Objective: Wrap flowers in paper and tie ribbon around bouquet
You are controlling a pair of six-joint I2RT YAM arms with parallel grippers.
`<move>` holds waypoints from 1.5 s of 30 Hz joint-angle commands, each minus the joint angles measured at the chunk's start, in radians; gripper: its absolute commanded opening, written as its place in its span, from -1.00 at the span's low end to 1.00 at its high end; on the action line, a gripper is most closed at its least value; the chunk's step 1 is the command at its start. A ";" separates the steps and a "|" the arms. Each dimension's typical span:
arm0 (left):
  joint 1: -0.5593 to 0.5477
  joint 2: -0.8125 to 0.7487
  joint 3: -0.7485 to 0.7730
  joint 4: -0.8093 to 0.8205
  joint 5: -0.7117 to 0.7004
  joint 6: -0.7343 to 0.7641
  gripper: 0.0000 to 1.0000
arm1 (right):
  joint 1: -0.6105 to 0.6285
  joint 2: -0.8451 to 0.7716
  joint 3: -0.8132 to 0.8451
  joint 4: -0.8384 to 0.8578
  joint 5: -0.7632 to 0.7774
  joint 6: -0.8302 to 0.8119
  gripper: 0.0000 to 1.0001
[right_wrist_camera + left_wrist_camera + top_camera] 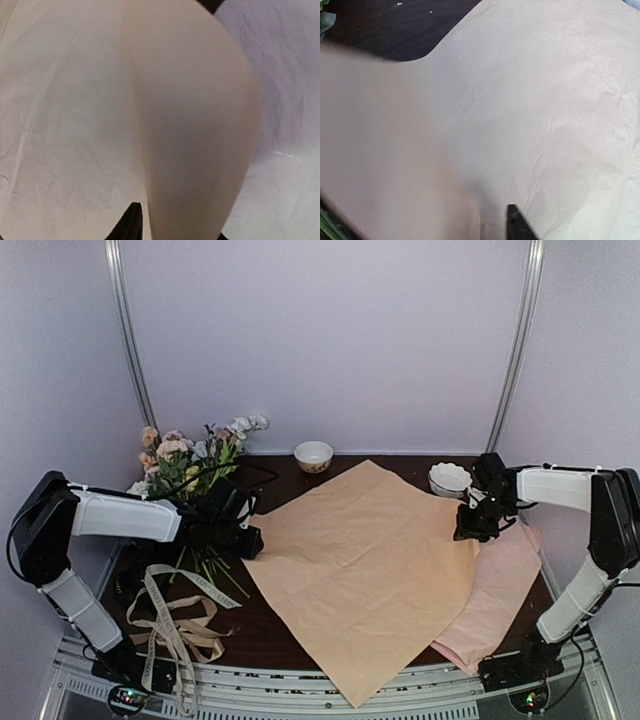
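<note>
The paper (365,570) lies spread peach face up on the dark table, set like a diamond. At its left corner is my left gripper (248,538). In the left wrist view one black fingertip (517,226) shows on the sheet, and a raised fold of the paper (395,165) hides the other. My right gripper (472,525) is at the right corner. A lifted flap of the paper (195,150) stands between its spread fingers, a little apart from the left fingertip (132,224). The flowers (195,465) lie behind the left arm. The lettered cream ribbon (190,582) lies coiled at the front left. No wrapped bouquet is in view.
A plain tan ribbon (200,640) is tangled with the cream one. A pink sheet (500,590) lies under the paper's right side. A small bowl (313,455) and a white fluted bowl (449,478) stand at the back. Booth walls close in the table.
</note>
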 commanded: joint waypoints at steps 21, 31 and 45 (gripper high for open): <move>0.433 -0.163 0.313 -0.309 0.005 0.062 0.13 | 0.053 -0.204 0.119 -0.113 0.235 -0.067 0.20; 0.617 0.043 0.383 -0.271 0.000 0.001 -0.30 | 0.062 -0.115 0.166 -0.117 0.217 -0.103 0.18; 0.648 0.232 0.444 -0.262 -0.031 0.010 -0.41 | 0.062 -0.026 0.207 -0.138 0.211 -0.131 0.17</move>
